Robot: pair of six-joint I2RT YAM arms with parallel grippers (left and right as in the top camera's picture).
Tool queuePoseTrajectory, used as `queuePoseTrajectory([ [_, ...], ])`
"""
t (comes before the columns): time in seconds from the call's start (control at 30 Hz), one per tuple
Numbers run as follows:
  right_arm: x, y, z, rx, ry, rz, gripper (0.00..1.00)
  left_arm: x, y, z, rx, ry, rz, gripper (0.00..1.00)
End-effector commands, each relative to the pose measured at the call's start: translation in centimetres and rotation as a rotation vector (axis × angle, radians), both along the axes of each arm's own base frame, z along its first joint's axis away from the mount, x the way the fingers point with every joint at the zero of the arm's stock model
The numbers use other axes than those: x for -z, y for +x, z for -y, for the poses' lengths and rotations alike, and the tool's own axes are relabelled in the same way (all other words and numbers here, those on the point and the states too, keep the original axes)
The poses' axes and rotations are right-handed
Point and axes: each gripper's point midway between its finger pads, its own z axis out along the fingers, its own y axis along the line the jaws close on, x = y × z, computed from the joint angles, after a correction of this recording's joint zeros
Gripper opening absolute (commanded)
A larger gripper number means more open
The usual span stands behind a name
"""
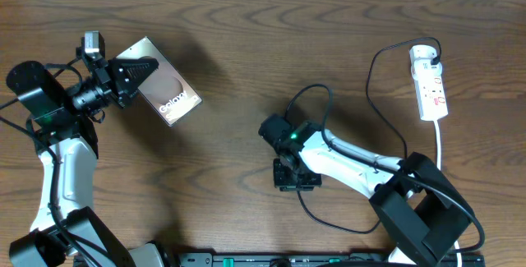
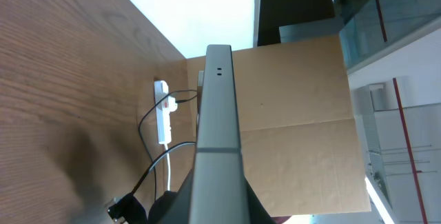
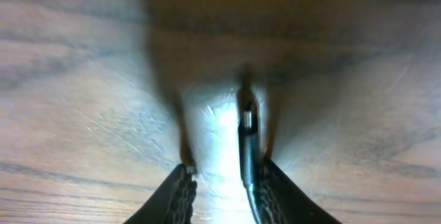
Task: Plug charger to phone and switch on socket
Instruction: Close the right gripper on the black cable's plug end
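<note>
The phone (image 1: 171, 96), a pale glossy slab with white lettering, is held off the table at the far left with my left gripper (image 1: 138, 71) shut on its end. In the left wrist view the phone (image 2: 219, 114) shows edge-on, rising from my left gripper (image 2: 219, 214). The charger (image 3: 248, 148) lies on the wood with its metal tip pointing away. It rests against the right finger of my right gripper (image 3: 227, 186), whose jaws stand apart. From above, my right gripper (image 1: 296, 177) points down at mid-table. The charger's thin black cable (image 1: 370, 78) runs to the white socket (image 1: 429, 82) at the far right.
The socket's white cord (image 1: 438, 140) runs toward the front edge beside my right arm's base. A cardboard box (image 2: 296, 127) stands beyond the table in the left wrist view, where the socket (image 2: 162, 114) also shows. Bare wood lies between the phone and my right gripper.
</note>
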Motion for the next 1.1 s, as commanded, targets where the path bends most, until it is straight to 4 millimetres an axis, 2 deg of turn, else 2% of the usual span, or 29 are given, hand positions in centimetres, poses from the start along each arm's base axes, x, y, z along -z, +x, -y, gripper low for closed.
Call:
queuePoseTrajectory([
  [0.0,1.0,0.9,1.4,0.018,-0.042,0.013,0.26,-1.1,-0.5,0.1,0.023,0.019,0.047,0.07],
  [0.37,0.9,0.4,1.6,0.002,-0.051,-0.005,0.18,-1.1,-0.5,0.1,0.023,0.019,0.047,0.07],
  [0.7,0.8,-1.3,1.6,-0.024,-0.086,-0.036,0.02,-1.1,-0.5,0.1,0.023,0.019,0.047,0.07],
  [1.07,0.8,-1.9,2.1,-0.013,-0.108,-0.058,0.02,-1.1,-0.5,0.1,0.023,0.019,0.047,0.07],
])
